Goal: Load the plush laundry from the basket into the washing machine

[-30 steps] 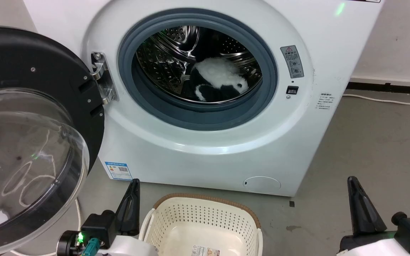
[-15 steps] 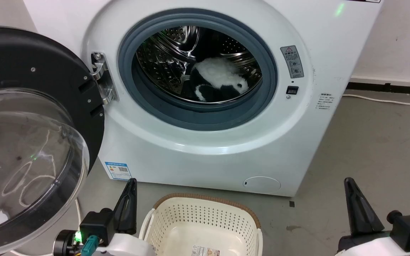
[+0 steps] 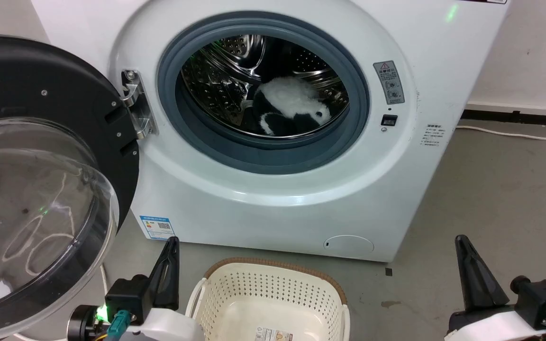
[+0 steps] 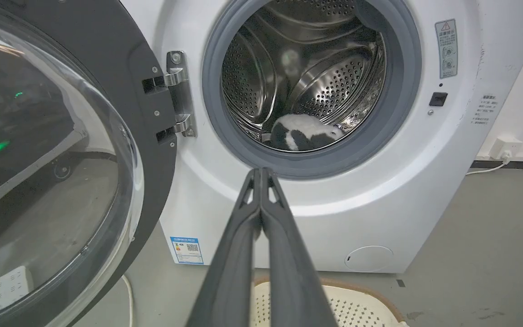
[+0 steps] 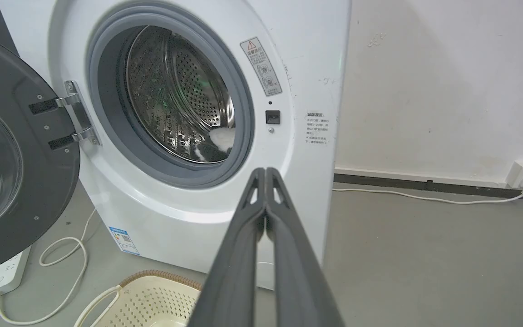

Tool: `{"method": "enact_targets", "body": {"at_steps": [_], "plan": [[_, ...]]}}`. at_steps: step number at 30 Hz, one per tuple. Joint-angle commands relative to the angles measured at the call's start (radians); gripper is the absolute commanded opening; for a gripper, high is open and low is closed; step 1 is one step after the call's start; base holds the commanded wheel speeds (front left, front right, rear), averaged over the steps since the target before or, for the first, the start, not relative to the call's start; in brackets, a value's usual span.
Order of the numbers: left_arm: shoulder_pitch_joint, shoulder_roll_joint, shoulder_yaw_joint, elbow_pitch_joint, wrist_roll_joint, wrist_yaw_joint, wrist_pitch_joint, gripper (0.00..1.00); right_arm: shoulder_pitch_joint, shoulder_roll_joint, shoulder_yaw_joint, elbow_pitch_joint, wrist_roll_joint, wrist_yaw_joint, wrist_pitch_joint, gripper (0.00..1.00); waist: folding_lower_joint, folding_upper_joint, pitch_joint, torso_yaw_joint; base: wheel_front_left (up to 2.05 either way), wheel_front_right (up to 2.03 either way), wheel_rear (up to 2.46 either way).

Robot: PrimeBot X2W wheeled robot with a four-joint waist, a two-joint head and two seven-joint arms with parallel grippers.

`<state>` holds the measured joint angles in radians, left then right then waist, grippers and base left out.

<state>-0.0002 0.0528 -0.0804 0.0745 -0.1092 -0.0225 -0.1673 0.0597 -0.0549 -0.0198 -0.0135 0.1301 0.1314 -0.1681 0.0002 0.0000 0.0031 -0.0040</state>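
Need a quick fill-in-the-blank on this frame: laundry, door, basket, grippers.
1. The plush laundry lies inside the washing machine's ____.
2. The machine's round door stands ____.
3. The basket sits on the floor in ____ of the washing machine.
4. The left gripper and the right gripper are both ____.
Missing words: drum; open; front; shut.

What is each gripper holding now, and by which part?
Nothing. The left gripper and right gripper are shut and empty; the panda lies inside the washing machine.
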Motion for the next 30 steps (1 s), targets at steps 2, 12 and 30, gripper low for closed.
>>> {"method": "enact_targets", "body": {"at_steps": [2,12,30], "plan": [[0.000,-0.001,0.007,-0.008,0.010,0.004,0.009,0.00,-0.014,0.002,0.002,0.002,-0.014,0.000,0.009,0.00,-0.0001,0.0000,0.000,0.000,0.00,0.00,0.00],[0.000,-0.001,0.016,-0.016,0.022,0.006,0.028,0.00,-0.019,0.002,0.004,0.004,-0.028,0.000,0.028,0.00,-0.0001,0.0000,0.000,0.001,0.00,0.00,0.00],[0.000,-0.001,0.033,-0.032,0.045,0.010,0.065,0.00,-0.030,0.003,0.008,0.006,-0.055,0.000,0.065,0.00,-0.0001,0.0000,-0.001,0.001,0.00,0.00,0.00]]}}
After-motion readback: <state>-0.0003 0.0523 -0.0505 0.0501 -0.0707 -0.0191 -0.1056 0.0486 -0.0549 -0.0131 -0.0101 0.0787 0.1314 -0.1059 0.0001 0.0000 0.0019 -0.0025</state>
